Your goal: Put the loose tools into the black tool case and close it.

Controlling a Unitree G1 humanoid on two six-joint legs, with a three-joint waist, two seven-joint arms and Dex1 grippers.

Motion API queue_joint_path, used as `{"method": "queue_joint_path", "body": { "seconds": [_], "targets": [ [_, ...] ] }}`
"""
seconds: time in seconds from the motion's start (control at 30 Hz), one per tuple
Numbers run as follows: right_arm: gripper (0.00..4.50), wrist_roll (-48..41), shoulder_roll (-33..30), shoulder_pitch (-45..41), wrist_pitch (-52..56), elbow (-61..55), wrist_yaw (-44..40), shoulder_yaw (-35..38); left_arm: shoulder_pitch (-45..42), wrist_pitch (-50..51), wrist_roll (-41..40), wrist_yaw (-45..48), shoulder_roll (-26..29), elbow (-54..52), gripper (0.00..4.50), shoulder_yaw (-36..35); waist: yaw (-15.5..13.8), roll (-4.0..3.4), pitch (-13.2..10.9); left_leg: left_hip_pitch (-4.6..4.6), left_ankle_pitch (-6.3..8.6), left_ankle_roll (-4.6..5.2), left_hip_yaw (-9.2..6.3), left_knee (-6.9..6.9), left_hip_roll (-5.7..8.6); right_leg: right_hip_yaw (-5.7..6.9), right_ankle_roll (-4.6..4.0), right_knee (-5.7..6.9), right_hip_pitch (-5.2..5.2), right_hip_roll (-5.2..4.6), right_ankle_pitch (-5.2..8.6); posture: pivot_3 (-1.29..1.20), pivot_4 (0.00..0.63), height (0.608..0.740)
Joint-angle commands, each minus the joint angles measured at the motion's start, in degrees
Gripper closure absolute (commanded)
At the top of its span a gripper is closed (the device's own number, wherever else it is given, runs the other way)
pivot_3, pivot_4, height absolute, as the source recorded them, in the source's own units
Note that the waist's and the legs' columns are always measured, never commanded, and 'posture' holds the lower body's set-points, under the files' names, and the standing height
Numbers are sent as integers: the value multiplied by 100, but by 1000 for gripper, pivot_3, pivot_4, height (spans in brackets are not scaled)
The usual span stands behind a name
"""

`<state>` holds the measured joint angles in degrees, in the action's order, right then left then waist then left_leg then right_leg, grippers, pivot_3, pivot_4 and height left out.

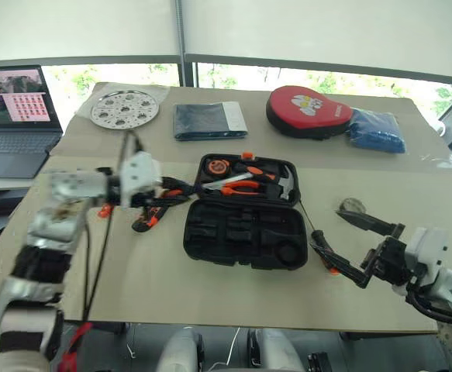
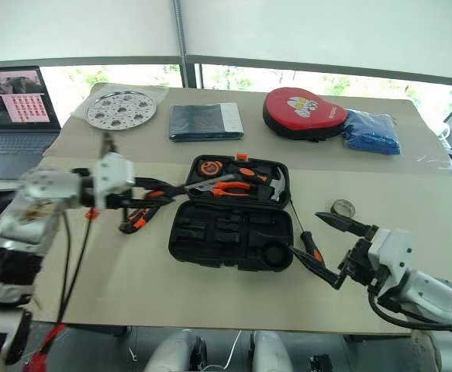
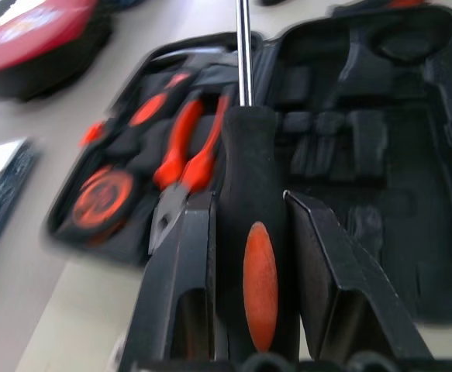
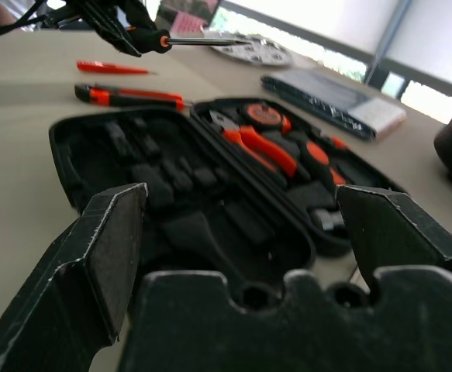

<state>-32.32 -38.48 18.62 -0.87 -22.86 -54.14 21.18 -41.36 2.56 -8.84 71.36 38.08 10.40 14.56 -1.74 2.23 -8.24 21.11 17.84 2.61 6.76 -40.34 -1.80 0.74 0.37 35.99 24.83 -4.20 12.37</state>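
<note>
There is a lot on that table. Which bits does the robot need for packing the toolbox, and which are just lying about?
Part of the job:
- black tool case, lying open
- screwdriver in the left gripper
- screwdriver by the right gripper
- slim orange screwdriver
- utility knife

Just lying about:
- laptop
- perforated metal disc
- folded dark cloth
- red pouch
- blue bag

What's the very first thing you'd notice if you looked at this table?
Probably the open black tool case in the middle of the table, with orange-handled pliers and a hammer in its far half. Next, the left end effector shut on a black-and-orange screwdriver, held just left of the case. Behind, a bright red pouch lies near the far edge.
</note>
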Motion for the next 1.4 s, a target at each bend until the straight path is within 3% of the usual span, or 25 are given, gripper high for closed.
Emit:
{"method": "queue_joint_path", "body": {
  "seconds": [0.03, 0.2, 0.67, 0.73, 0.77, 0.9, 1.0, 1.07, 1.17, 1.4],
  "targets": [
    [0, 4, 85, 314, -391, 190, -194, 506, -399, -325, 540, 42, -263, 512, 3644, 416, 90, -1, 0, 1, 5, 9, -4, -2, 2, -5, 4, 0, -1, -2, 2, 0, 150, 740],
    [0, 21, 280, 531, -699, 374, -270, 676, -637, -399, 1157, -110, -569, 998, 3644, 831, 136, -2, 0, 2, 18, 32, -9, -8, 2, -7, 14, -6, -2, -3, 2, 0, 150, 740],
    [0, 23, 558, 644, -879, 340, -297, 518, -881, -576, 1882, -391, -941, 1480, 3644, 1006, 98, -4, -1, 5, 21, 40, -15, -25, -2, -2, 20, 2, -4, -15, 2, 0, 150, 740],
    [0, 11, 571, 627, -827, 280, -281, 463, -847, -410, 1787, -337, -1010, 1396, 2644, 938, 100, -4, -1, 5, 24, 45, -16, -32, -3, -2, 20, 7, -6, -15, 2, 0, 150, 740],
    [0, 8, 572, 621, -810, 259, -270, 448, -837, -390, 1729, -342, -1047, 1371, 2469, 890, 96, -5, -1, 5, 25, 47, -16, -36, -4, -2, 20, 8, -8, -15, 2, 0, 150, 740],
    [0, -6, 566, 621, -776, 206, -254, 417, -777, -974, 1450, -416, -1155, 1314, 931, 651, 81, -6, -2, 5, 34, 61, -18, -50, -5, 1, 23, 9, -16, -20, 0, 0, 150, 740],
    [0, -12, 578, 635, -749, 177, -230, 403, -619, -565, 767, -508, -1413, 1102, 58, 146, 86, -7, -2, 4, 36, 65, -19, -54, -5, 0, 26, 6, -21, -22, -1, 0, 150, 740],
    [0, -20, 597, 643, -733, 163, -197, 397, -488, -329, 429, -495, -1500, 975, 58, -90, 99, -8, -1, 4, 37, 67, -19, -56, -8, 0, 27, 7, -21, -22, -1, 0, 150, 740],
    [0, 3, 668, 650, -713, 106, -97, 328, -229, -64, 145, -595, -1603, 1249, 745, -362, 122, -12, 1, 1, 34, 62, -19, -57, -10, 1, 28, 9, -22, -20, -1, 0, 150, 740],
    [0, 35, 699, 565, -640, 28, 65, 172, -29, -69, 113, -848, -1978, 1885, 3327, -444, 91, -25, 7, -8, 37, 67, -21, -58, -6, 4, 31, 7, -38, -22, -2, 0, 150, 740]
  ]
}}
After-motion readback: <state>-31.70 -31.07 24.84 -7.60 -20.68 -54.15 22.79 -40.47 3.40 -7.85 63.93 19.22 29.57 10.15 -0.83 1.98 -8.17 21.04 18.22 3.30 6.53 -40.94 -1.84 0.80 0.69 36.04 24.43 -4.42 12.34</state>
